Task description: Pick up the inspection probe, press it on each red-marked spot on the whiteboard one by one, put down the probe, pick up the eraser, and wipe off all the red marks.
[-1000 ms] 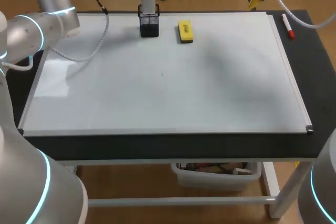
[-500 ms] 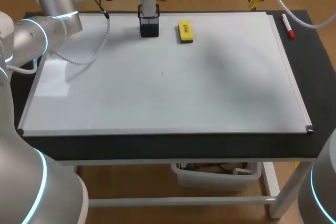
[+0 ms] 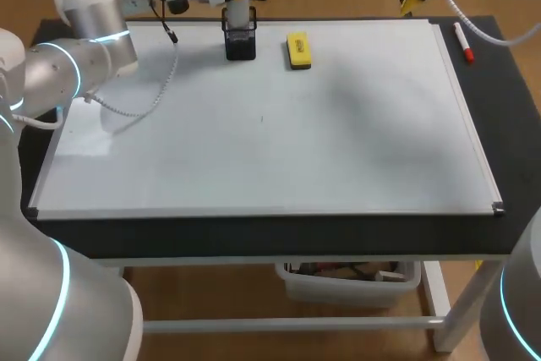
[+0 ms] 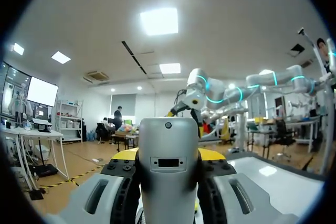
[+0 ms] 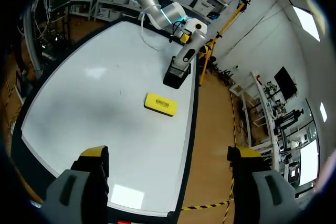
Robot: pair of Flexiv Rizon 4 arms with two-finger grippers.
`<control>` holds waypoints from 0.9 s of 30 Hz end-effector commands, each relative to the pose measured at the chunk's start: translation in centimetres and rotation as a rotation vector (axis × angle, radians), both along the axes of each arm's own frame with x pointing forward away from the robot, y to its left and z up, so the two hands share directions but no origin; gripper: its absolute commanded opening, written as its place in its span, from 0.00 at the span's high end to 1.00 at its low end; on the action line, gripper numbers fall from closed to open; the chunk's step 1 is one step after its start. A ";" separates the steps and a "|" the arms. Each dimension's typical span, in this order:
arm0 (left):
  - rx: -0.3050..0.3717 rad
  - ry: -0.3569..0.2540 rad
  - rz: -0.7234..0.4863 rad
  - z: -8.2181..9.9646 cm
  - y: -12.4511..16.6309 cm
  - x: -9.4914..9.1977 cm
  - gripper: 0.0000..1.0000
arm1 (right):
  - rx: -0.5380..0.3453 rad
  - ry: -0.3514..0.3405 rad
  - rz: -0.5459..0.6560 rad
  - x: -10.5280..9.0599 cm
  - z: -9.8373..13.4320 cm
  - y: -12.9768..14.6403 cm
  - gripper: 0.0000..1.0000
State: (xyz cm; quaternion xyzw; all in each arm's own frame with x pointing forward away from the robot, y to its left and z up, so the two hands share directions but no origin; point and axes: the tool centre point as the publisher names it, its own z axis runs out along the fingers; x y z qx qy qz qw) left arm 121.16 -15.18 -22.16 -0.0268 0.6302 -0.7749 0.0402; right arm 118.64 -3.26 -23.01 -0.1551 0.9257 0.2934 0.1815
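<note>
Left jaws clamp the probe [image 4: 168, 166]; right jaws gape.

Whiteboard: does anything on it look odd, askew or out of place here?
The whiteboard shows no red marks at all, odd for this task; only a tiny dark speck sits near its middle. The eraser lies flat and the probe stands upright in its black holder.

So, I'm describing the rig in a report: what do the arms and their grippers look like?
The left arm and right arm are silver-grey rounded segments with glowing cyan rings at the joints. A loose white cable hangs from the left one. The left gripper and right gripper have grey fingers with bright yellow tips.
</note>
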 end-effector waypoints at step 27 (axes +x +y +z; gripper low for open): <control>0.032 -0.067 -0.387 -3.9 -0.8 2.4 1.00 | -0.005 0.002 0.002 0.0 0.1 -0.1 0.00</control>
